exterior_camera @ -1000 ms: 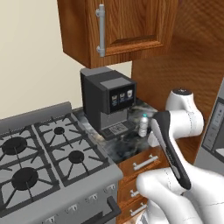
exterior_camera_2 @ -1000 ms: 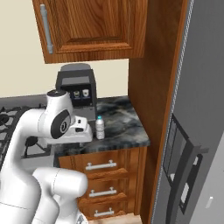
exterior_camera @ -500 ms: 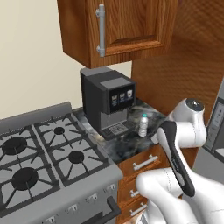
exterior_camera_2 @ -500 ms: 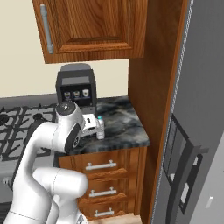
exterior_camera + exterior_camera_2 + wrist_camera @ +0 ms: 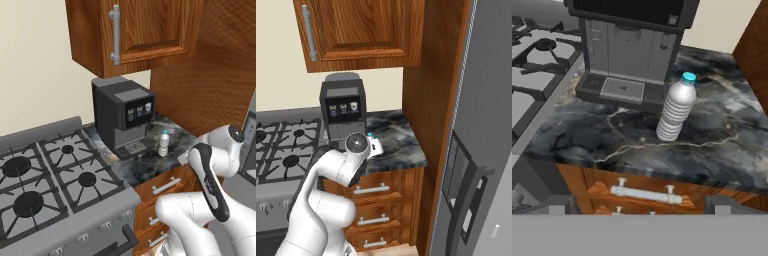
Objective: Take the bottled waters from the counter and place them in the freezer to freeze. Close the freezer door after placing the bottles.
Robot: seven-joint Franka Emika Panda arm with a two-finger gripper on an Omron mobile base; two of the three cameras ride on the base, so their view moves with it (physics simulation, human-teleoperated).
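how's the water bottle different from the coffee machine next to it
The bottled water is whitish plastic with a teal cap; the coffee machine is dark grey and black. The bottled water is far shorter, reaching only about the machine's drip tray area. The bottle is round and ribbed; the machine is boxy. Both stand upright on the counter, apart from each other.

I am in a home kitchen. To my left sits a grey gas stove (image 5: 45, 185) with black burner grates. Beside it runs a dark marbled stone bench (image 5: 712, 145) over brown wooden drawers (image 5: 376, 205) with silver bar handles. A black coffee machine (image 5: 122, 117) stands on the bench against the cream wall, and a small water bottle (image 5: 675, 107) stands upright just beside it. A wooden wall cabinet (image 5: 356, 32) hangs above. To my right rises a tall light-grey fridge (image 5: 481, 150) with a dispenser recess in its front.
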